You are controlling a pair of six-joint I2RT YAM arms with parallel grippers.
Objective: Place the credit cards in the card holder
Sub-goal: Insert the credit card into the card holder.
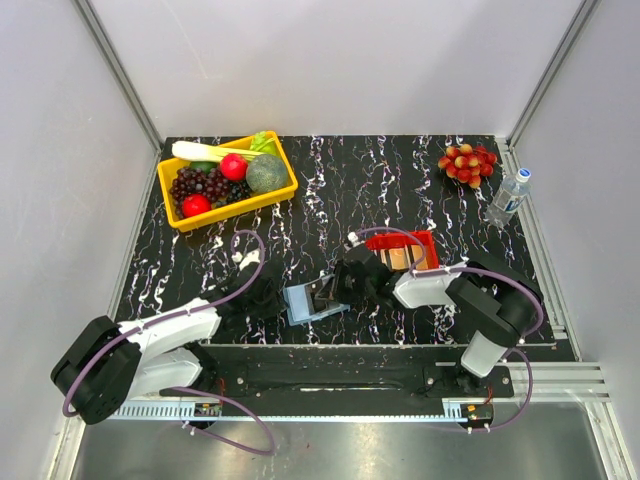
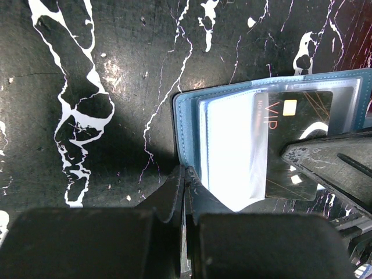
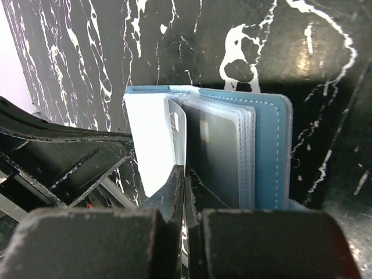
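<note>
The steel-blue card holder (image 1: 300, 302) lies open on the black marbled table between my grippers. My left gripper (image 2: 187, 174) is shut on the edge of its blue cover (image 2: 186, 122). A dark grey card (image 2: 290, 145) marked VIP sits partly inside a clear pocket, with one end sticking out. My right gripper (image 3: 186, 174) is shut on that card (image 3: 212, 157), beside the blue cover (image 3: 270, 151). In the top view the left gripper (image 1: 272, 297) and right gripper (image 1: 345, 285) flank the holder. More cards, orange-brown and tan (image 1: 400, 257), lie in a red tray (image 1: 427, 243).
A yellow basket (image 1: 190, 218) of toy fruit and vegetables stands at the back left. A bunch of red fruit (image 1: 467, 163) and a water bottle (image 1: 508, 197) are at the back right. The table's near edge runs just below the holder.
</note>
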